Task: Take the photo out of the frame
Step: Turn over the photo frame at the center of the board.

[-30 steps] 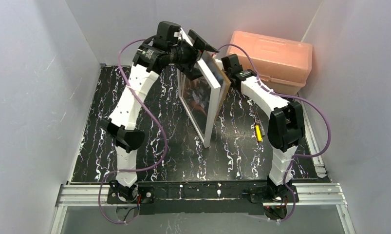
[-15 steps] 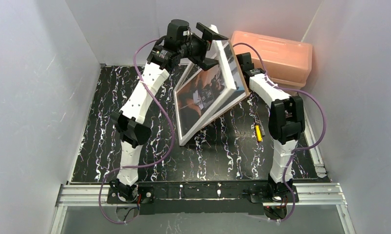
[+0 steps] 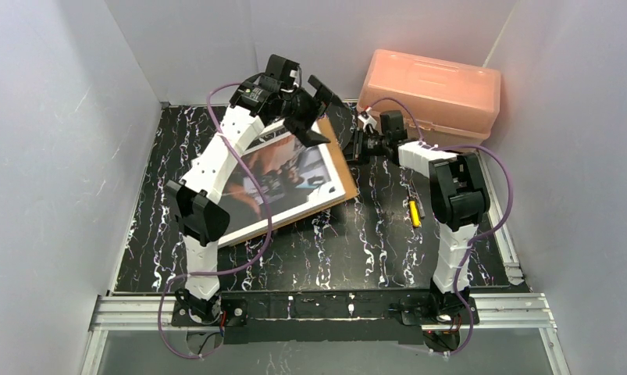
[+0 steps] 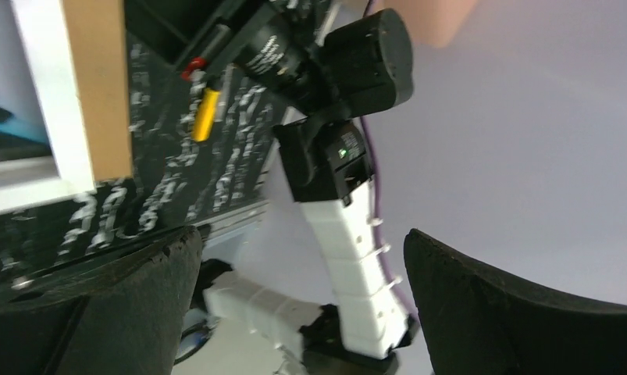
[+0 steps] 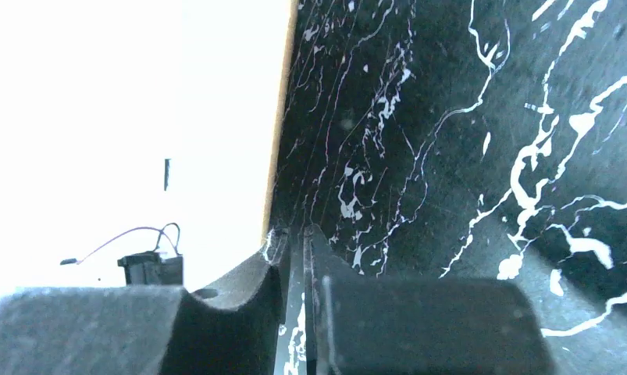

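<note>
While photo (image 3: pixel 283 178) sits in frame (image 3: pixel 310 209), removal pending; left hand (image 3: pixel 319 111) wide open, right hand (image 3: pixel 355 145) nearly closed, both empty.

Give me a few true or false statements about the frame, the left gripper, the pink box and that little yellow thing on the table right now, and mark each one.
1. The frame is face up with the photo showing inside it. True.
2. The left gripper is clamped on the frame. False: its jaws stand wide open above the frame's far edge, holding nothing.
3. The pink box sits at the far right of the table. True.
4. The yellow thing lies on top of the frame. False: it lies on the table beside the right arm, apart from the frame.
</note>
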### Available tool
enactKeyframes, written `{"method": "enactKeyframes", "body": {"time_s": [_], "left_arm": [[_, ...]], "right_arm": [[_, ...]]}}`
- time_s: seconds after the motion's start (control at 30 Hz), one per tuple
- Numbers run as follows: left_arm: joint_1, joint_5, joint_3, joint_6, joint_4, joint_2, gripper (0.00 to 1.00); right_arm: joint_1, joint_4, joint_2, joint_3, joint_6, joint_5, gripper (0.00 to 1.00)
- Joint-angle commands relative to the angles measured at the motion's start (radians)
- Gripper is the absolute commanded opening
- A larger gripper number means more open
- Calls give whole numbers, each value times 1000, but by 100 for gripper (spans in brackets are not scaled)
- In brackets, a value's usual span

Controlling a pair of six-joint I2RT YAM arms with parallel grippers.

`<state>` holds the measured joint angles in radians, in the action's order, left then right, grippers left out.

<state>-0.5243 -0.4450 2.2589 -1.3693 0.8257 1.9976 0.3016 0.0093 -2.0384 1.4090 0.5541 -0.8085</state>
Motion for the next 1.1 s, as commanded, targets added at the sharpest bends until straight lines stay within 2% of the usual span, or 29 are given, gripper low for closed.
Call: {"method": "enactKeyframes", "body": {"time_s": [0.0,0.07,0.17,0.3,0.47,0.57,0.6,0.77,0.8,0.9,1.07], "left_arm": [[55,-10,-29,298,269,-155,99],[91,18,-78,396,350,-198,99],[179,18,-227,489,371,-297,99],[287,92,-385,613,392,-413,98],[367,273,-415,740,483,-461,99],[389,314,-452,787,482,-470,99],[391,317,-471,802,474,-475,98],[393,357,-645,814,395,-536,98],[395,355,-685,814,374,-554,98],[400,285,-815,835,273,-612,99],[400,181,-983,824,89,-690,99]], "right_arm": [[3,458,12,-126,228,-95,20],[3,526,-11,-173,261,-83,20],[3,530,-26,-204,252,-46,22],[6,283,-3,-176,95,63,32],[56,-110,36,-67,-111,242,60],[127,-234,71,-37,-141,394,88],[148,-252,78,-38,-140,428,92],[249,-324,105,-45,-79,570,95],[272,-352,107,-31,-71,616,98],[337,-404,115,15,-64,730,99],[376,-395,116,29,-27,782,99]]}}
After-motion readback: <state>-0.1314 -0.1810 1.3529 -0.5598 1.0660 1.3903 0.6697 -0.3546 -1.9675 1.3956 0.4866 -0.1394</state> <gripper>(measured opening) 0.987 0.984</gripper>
